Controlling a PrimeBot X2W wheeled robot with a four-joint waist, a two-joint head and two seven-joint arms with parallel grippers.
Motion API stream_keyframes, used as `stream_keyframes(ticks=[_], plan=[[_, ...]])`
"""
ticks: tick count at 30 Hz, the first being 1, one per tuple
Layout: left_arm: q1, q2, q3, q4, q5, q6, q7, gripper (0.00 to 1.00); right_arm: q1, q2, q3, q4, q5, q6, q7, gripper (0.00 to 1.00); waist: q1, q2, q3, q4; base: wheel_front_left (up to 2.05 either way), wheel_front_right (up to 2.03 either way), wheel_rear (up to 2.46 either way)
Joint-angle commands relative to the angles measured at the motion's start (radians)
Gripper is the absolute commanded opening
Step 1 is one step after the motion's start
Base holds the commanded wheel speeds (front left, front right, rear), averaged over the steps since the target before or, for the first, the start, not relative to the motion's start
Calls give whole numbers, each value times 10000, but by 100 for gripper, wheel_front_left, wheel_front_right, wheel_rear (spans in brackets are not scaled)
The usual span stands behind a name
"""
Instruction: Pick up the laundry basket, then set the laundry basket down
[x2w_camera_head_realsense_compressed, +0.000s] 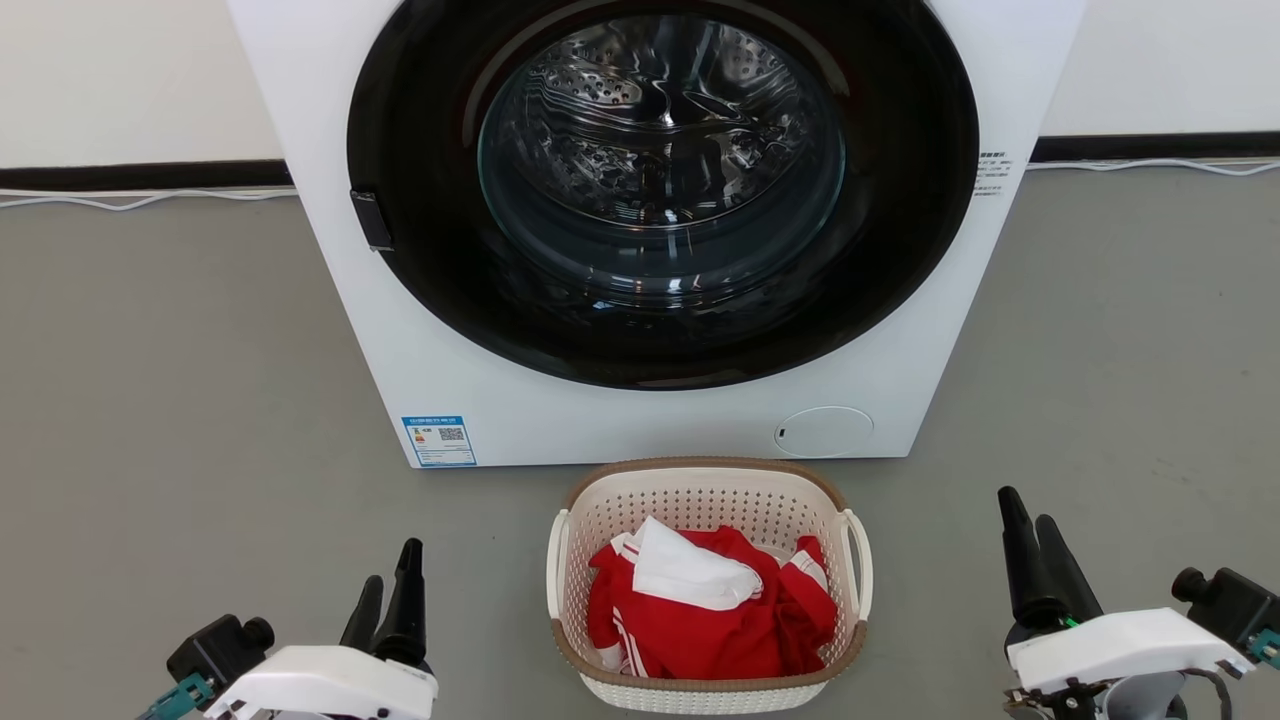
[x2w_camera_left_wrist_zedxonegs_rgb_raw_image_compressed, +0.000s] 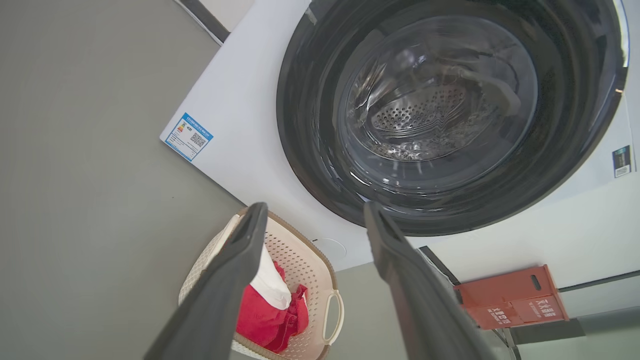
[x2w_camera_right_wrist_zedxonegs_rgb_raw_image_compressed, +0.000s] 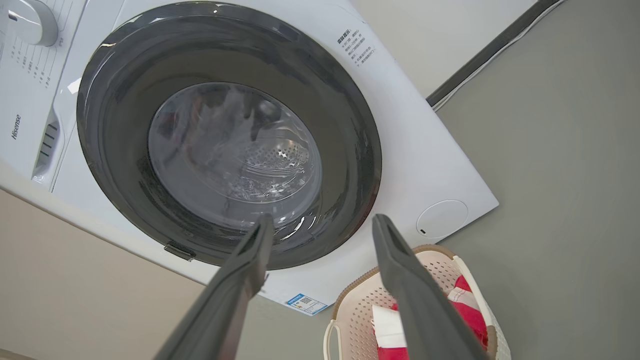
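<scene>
The laundry basket stands on the grey floor just in front of the washing machine, cream-white and perforated, with a brown rim and white loop handles on both sides. Red and white clothes lie inside it. My left gripper hovers open to the basket's left, apart from it, with nothing between its fingers. Open and empty too, my right gripper is off to the basket's right. The left wrist view has the basket partly behind the left gripper. In the right wrist view the basket lies past the right gripper.
A white front-loading washing machine with a shut dark round door stands directly behind the basket. White cables run along the wall's dark skirting. A red box sits by the wall. Grey floor spreads to both sides.
</scene>
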Motion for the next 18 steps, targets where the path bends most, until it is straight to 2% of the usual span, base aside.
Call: stream_keyframes(ticks=[1, 18], plan=[[-281, 84, 76, -289, 341, 92, -164, 100, -279, -146, 171, -313, -391, 40, -208, 100, -1, -1, 1, -3, 0, 0, 0], [-287, 109, -215, -292, 2178, 407, -633, 100, -273, -245, 416, -381, -2252, 50, -677, 100, -1, -1, 13, -40, 0, 0, 0]])
